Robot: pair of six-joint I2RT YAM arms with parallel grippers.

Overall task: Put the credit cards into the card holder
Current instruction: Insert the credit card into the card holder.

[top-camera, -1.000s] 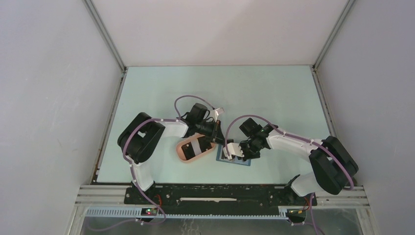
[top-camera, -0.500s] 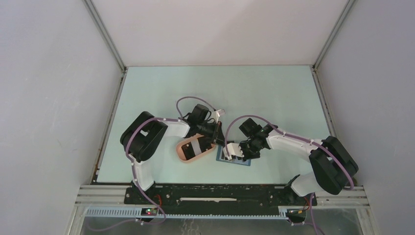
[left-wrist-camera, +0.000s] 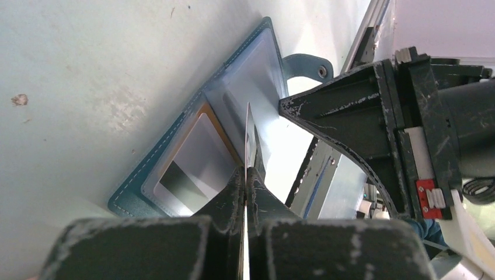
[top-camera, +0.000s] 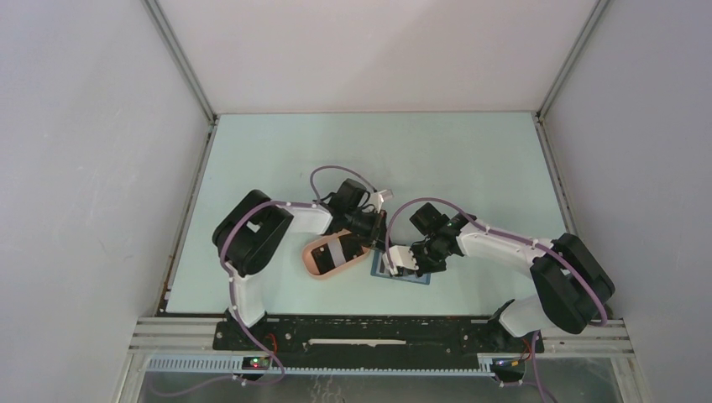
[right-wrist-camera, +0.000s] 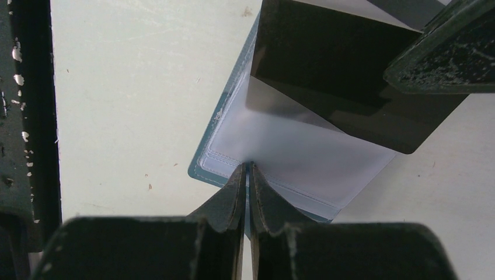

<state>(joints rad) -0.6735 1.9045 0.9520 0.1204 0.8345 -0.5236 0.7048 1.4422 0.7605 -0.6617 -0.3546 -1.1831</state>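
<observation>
The card holder (top-camera: 416,280) lies open on the table, blue with clear inner pockets (right-wrist-camera: 292,151). My right gripper (right-wrist-camera: 246,166) is shut on the near edge of a clear pocket sleeve and pinches it. My left gripper (left-wrist-camera: 245,172) is shut on a black credit card (right-wrist-camera: 333,76), seen edge-on (left-wrist-camera: 248,125) in the left wrist view. That card stands tilted over the holder with its lower edge at the pocket's mouth. Another card with an orange rim and a dark stripe (left-wrist-camera: 198,151) sits in a pocket of the holder's other half. In the top view the two grippers (top-camera: 375,241) (top-camera: 395,259) nearly touch.
A pink oval tray (top-camera: 323,267) sits just left of the card holder, partly under my left wrist, with a dark card in it. The holder's strap with its snap (left-wrist-camera: 303,63) sticks out at the far side. The table's near edge rail lies close behind.
My left arm has shifted a little to the right, carrying the black card closer over the holder. The right gripper has kept its pinch and place.
</observation>
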